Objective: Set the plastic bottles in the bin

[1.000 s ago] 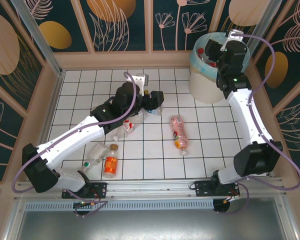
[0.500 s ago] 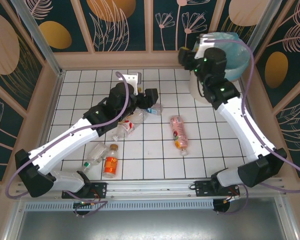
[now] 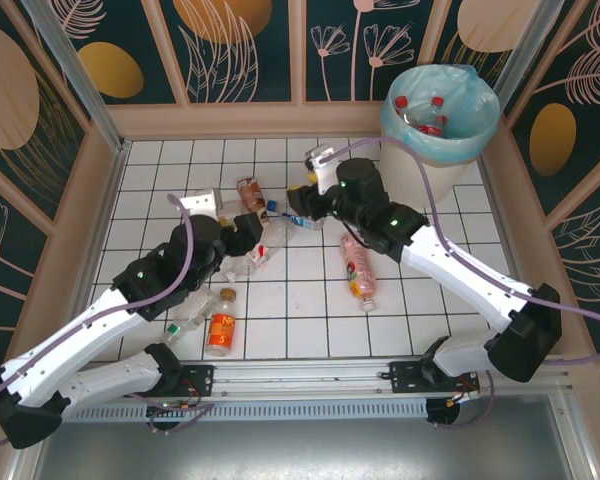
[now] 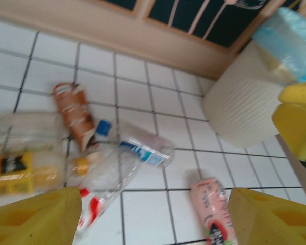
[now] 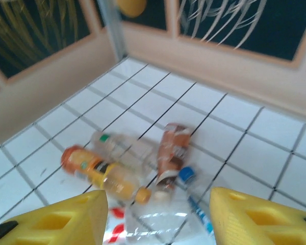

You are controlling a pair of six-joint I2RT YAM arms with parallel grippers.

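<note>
Hovering over blurry plastic bottles point(image 4: 143, 150), L fingers point(image 4: 35, 214) & R fingers point(image 5: 56, 219) apart, apparently empty; bin point(image 3: 455, 170) beyond.

Bright, even light cast only soft shadows. Both wrist views were motion-blurred; the plastic bottles point(image 4: 143, 150) ahead of the left gripper point(image 4: 154, 196) looked smeared.

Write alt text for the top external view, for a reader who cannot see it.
Two robot arms reach over a white tiled table toward a heap of plastic bottles left of its centre, left gripper and right gripper open and empty. A pink bottle lies apart. The bin, at the far right corner, already holds several bottles.
</note>
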